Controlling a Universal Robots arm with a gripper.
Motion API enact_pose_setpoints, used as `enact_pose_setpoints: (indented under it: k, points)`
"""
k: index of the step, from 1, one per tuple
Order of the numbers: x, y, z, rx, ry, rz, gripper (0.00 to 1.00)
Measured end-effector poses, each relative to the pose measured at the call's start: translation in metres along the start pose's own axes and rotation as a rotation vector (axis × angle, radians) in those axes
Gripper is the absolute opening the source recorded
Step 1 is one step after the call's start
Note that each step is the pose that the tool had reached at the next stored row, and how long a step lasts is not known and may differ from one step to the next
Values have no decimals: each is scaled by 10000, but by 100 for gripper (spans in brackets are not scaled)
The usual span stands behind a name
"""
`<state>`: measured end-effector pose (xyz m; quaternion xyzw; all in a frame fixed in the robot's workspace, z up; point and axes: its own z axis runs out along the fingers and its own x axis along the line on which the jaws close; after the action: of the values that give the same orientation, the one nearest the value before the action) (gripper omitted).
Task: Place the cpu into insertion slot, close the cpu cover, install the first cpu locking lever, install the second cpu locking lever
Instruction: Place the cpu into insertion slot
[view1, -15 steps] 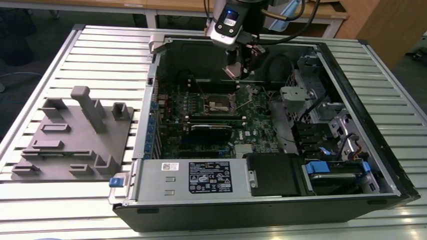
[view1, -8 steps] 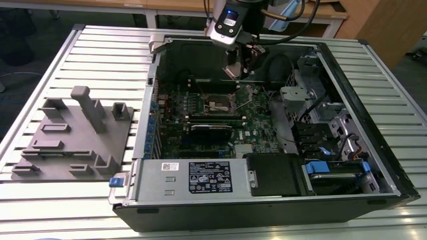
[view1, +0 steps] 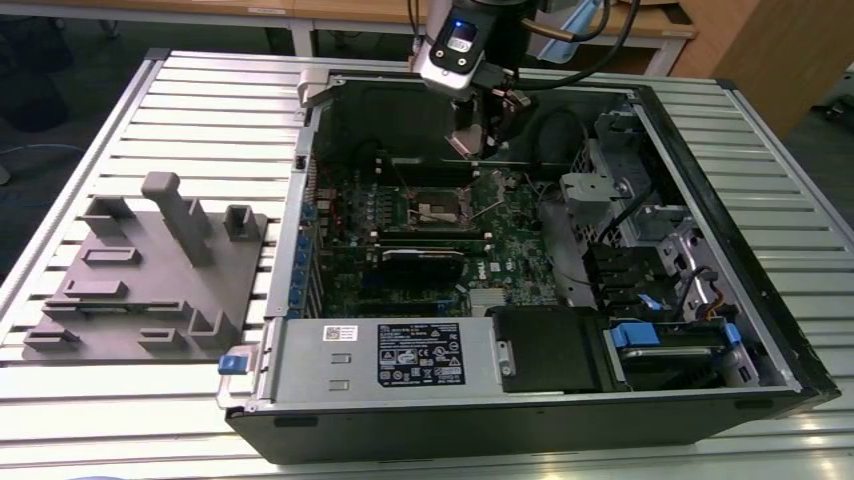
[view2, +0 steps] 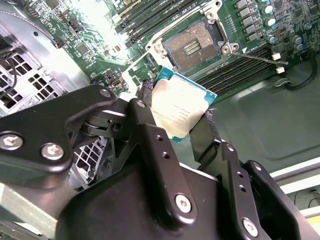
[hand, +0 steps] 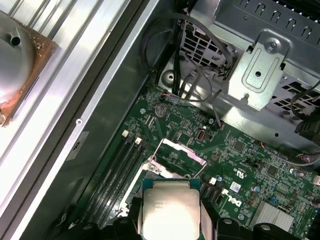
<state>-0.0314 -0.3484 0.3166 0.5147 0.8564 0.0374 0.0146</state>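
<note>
Two black fingers (view2: 155, 145) of the claw (view2: 178, 122) are closed on opposite edges of the cpu (view2: 182, 107), which is held with its silver-grey top toward the wrist. The chip hangs clear above the motherboard, near the insertion slot (view2: 192, 47) but not in it. In the second wrist view it sits off to one side of the socket rather than over it.

The step in hand is judged to be placement of the cpu. To do it well:
1. Centre the chip over the slot and square its edges to the silver frame before descent.
2. Keep it level; a tilted entry would likely press on the contact field at the centre.
3. Lower without force, and release only when the chip rests fully inside the frame.

The cpu cover (hand: 183, 151) stands raised beside the slot in the first wrist view. A thin locking lever (view2: 257, 57) lies swung out across the board, so the opening appears unobstructed. Neither is yet closed.

Farther out, in the exterior view, the claw works inside the open computer case (view1: 534, 420). The case lies on the slatted counter (view1: 200, 100) beside a grey fixture block (view1: 147, 280).
</note>
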Motion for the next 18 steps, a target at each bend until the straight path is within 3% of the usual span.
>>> enact_pose_setpoints:
  k: [7,18]
  points:
    - [0,-2,16,-8,-53,659,54]
    - [0,-2,24,-12,-68,856,54]
